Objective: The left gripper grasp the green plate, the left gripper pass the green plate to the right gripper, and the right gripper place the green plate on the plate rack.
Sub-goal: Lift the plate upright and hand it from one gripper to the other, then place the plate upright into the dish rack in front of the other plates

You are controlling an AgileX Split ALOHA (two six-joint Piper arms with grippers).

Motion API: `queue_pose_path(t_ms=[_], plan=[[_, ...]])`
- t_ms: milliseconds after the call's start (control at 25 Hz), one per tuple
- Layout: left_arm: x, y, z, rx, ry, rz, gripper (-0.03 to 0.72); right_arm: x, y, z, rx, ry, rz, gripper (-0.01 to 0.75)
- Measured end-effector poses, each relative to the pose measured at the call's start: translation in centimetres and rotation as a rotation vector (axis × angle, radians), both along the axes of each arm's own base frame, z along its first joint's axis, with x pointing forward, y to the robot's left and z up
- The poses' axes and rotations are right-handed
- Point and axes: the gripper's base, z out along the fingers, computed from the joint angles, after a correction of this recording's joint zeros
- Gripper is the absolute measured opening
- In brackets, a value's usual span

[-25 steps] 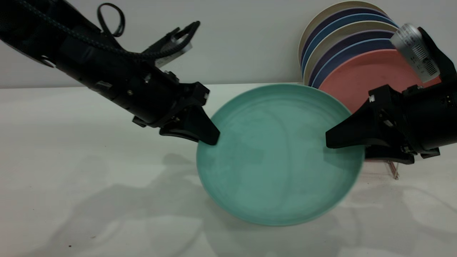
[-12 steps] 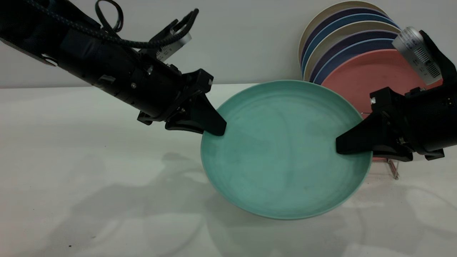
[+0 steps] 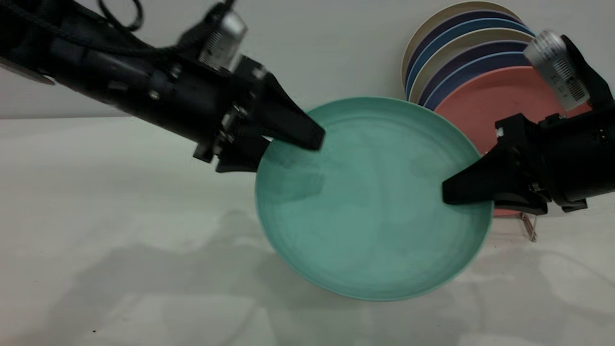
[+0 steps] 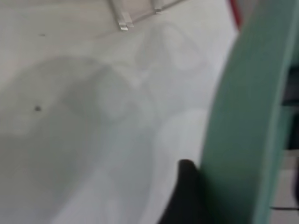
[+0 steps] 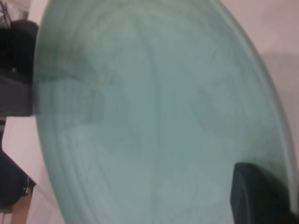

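teal-green plate (image 3: 372,202) is up off the table (image 3: 96,240), tilted so its face looks at the outside camera, hanging between the two arms. right gripper (image 3: 468,194) is clamped on the rim at about 3 o'clock, one finger lying across the face, the other behind. the right wrist view shows that finger (image 5: 261,196) pressed flat on the plate.

what's just changed: a second ago the left gripper (image 3: 276,144) was pinching the rim at roughly 9 o'clock. now it has swung up toward 10 o'clock and spread, upper finger over the plate face, lower one dropped off behind the edge. in the left wrist view the plate (image 4: 252,121) runs edge-on with a gap beside the fingertip (image 4: 187,186), so i'd say it has let go, or is right in the middle of it. the plate also tipped up a bit and slid slightly left.

so my read is the handover is basically done and the plate's weight is on the right gripper alone. the rack (image 3: 528,226) sits behind it around 1 to 2 o'clock, already loaded with the pink plate (image 3: 480,105) and blue plates (image 3: 461,72). next up is the placing step, once the left backs out clear.
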Motion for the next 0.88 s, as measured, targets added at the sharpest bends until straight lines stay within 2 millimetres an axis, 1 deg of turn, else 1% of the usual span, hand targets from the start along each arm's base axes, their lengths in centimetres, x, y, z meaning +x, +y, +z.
queue_pose_path(t_ms=[80,200,280,360,440,520,640,760,880], plan=[[0.6,1.6,0.8,-0.047,0.023,-0.011,0.715,0.0,0.0,0.0,-0.008,-0.011,0.008,0.048],[1.6,4.3,2.3,-0.09,0.062,-0.043,0.701,0.1,-0.2,-0.1,-0.05,-0.051,0.036,0.048],[2.6,6.2,3.2,-0.054,0.069,-0.034,0.679,0.4,-0.3,0.0,-0.073,-0.098,0.067,0.048],[3.6,8.6,3.8,0.024,0.085,-0.012,0.647,0.8,-0.7,0.3,-0.11,-0.153,0.102,0.048],[4.3,10.7,4.3,0.12,0.115,0.019,0.615,1.2,-1.1,1.0,-0.198,-0.212,0.154,0.048],[4.5,12.6,4.3,0.245,0.159,0.033,0.585,1.4,-1.6,2.1,-0.325,-0.288,0.25,0.048],[4.4,14.3,4.0,0.453,0.241,0.046,0.565,1.5,-2.3,5.0,-0.511,-0.411,0.37,0.048],[4.2,15.8,3.5,0.64,0.299,0.095,0.564,1.5,-2.6,8.2,-0.649,-0.531,0.488,0.048],[4.2,16.7,3.2,0.745,0.317,0.136,0.564,1.5,-2.9,10.8,-0.779,-0.625,0.59,0.048]])
